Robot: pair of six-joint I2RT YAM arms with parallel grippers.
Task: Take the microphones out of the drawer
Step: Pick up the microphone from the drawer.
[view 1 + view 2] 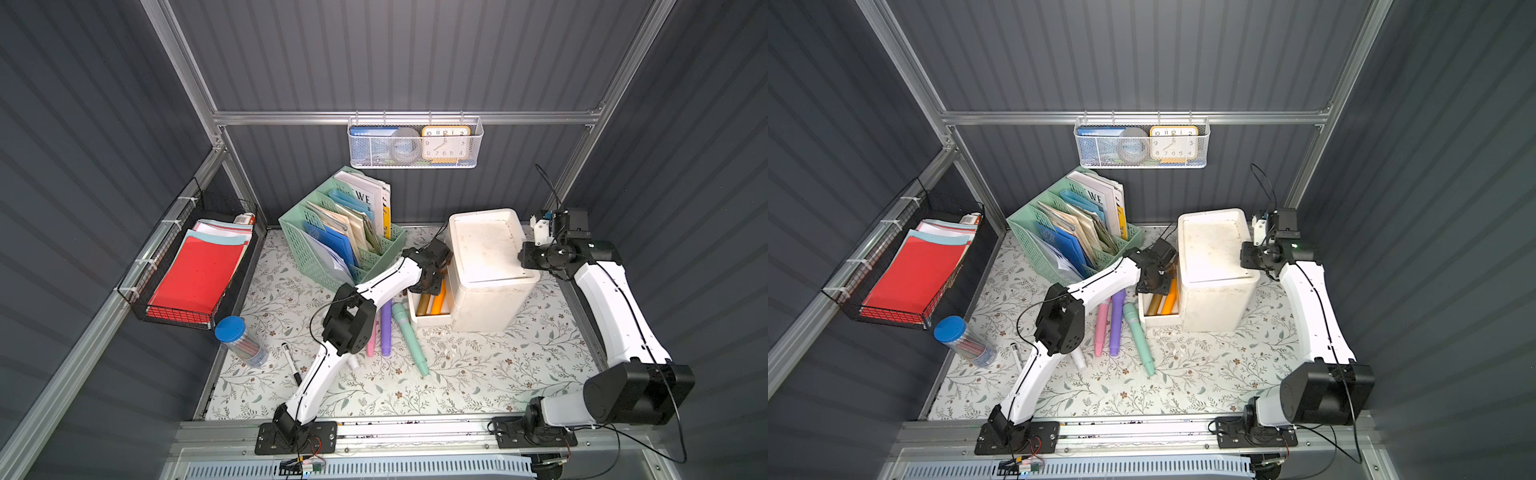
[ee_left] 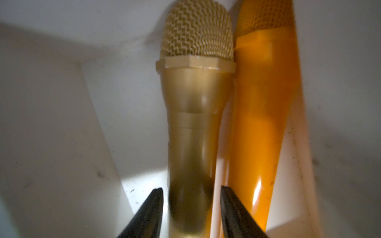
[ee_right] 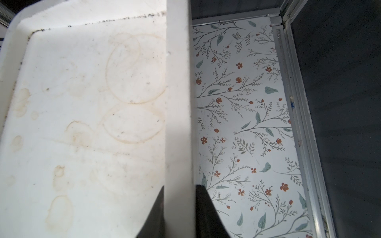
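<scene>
Two mics in drawer: gold microphone (image 2: 193, 123) and orange microphone (image 2: 261, 123) lie side by side in the open drawer (image 1: 430, 322), bodies touching, heads toward the back.
Left jaws: left gripper (image 2: 191, 190) about half open, straddling the gold handle near its tail. Thin gap each side, no contact visible, nothing held.
Right jaws: right gripper (image 3: 179, 186) clamped tight on the top rim of the drawer box (image 1: 486, 266), bracing it.
Risk, neighbour: one jaw sits in the narrow slot between the two bodies. Closing could pinch the orange one or drag it out too.
Risk, slip: handle looks smooth, glossy and tapered. A grip this far from the head probably lets it pivot or slide on the lift.
Risk, snag: heads lie in the open drawer beside the box. A sideways pull could knock the grille on the box edge, so lift straight up first.
Risk, box shift: if the rim clamp slips, a snagged pull could drag the box across the bench (image 1: 498, 365).
Risk, set-down: mint microphone (image 1: 409, 336), purple microphone (image 1: 386, 332) and pink microphone (image 1: 371, 345) already lie just beside the drawer, so a round body could roll into them.
</scene>
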